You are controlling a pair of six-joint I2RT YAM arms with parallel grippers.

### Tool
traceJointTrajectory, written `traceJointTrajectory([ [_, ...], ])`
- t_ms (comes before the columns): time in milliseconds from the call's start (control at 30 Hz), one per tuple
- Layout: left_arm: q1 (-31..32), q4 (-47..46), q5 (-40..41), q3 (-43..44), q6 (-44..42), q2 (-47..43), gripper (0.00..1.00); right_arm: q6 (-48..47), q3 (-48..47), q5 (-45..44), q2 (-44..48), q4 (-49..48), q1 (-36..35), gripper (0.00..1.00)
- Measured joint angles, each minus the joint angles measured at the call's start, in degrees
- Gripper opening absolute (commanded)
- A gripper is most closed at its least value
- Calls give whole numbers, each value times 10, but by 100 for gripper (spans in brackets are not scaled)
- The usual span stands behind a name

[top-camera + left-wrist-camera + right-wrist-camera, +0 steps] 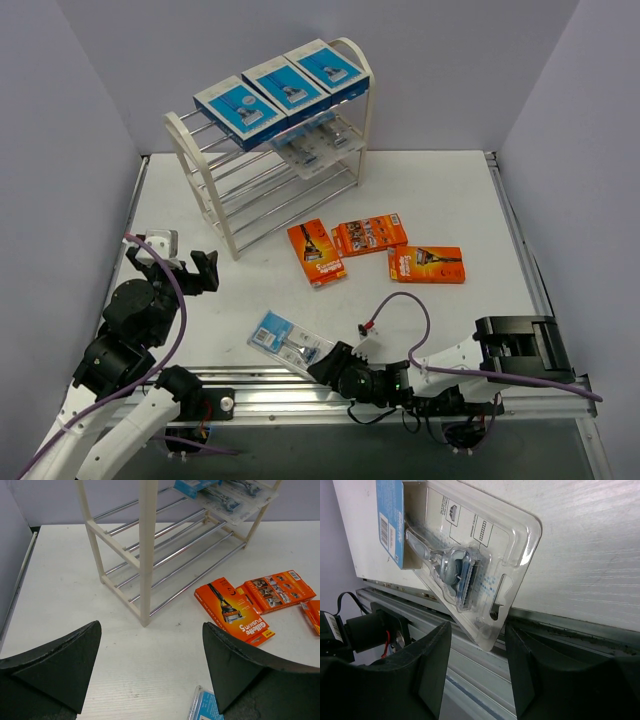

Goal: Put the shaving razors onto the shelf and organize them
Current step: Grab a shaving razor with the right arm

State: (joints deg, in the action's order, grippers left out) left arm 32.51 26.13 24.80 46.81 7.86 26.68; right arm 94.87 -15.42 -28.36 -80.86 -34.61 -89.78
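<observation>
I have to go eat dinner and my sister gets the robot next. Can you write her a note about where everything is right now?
Left gripper: open and empty, above the table in front of the shelf.
Right gripper: open, jaws either side of the corner of a clear blister pack that sticks out over the table's near edge; not clamped yet.
Done: three blue boxes on the top tier; more blister packs, two as far as I can tell, on the tier below.
Left: that near-edge pack, plus three orange packs lying on the table.
</observation>
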Motion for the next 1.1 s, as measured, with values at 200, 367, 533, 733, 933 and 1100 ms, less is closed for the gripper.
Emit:
traceJointTrajectory([
  [200, 0, 0, -1, 0, 0, 0, 91, 16, 6, -4, -15, -25, -3, 35],
  [367, 0, 0, -2, 0, 0, 0, 91, 27, 10, -4, -16, -27, -3, 30],
  [533, 0, 0, -6, 0, 0, 2, 91, 31, 12, -4, -15, -23, -3, 26],
  [733, 0, 0, -11, 0, 0, 8, 91, 33, 14, -13, -8, -10, -7, 18],
  [933, 0, 0, -13, 0, 0, 8, 91, 35, 18, -23, 7, -5, -7, 12],
  [1100, 0, 0, -13, 0, 0, 8, 91, 35, 18, -30, 18, 1, -7, 4],
])
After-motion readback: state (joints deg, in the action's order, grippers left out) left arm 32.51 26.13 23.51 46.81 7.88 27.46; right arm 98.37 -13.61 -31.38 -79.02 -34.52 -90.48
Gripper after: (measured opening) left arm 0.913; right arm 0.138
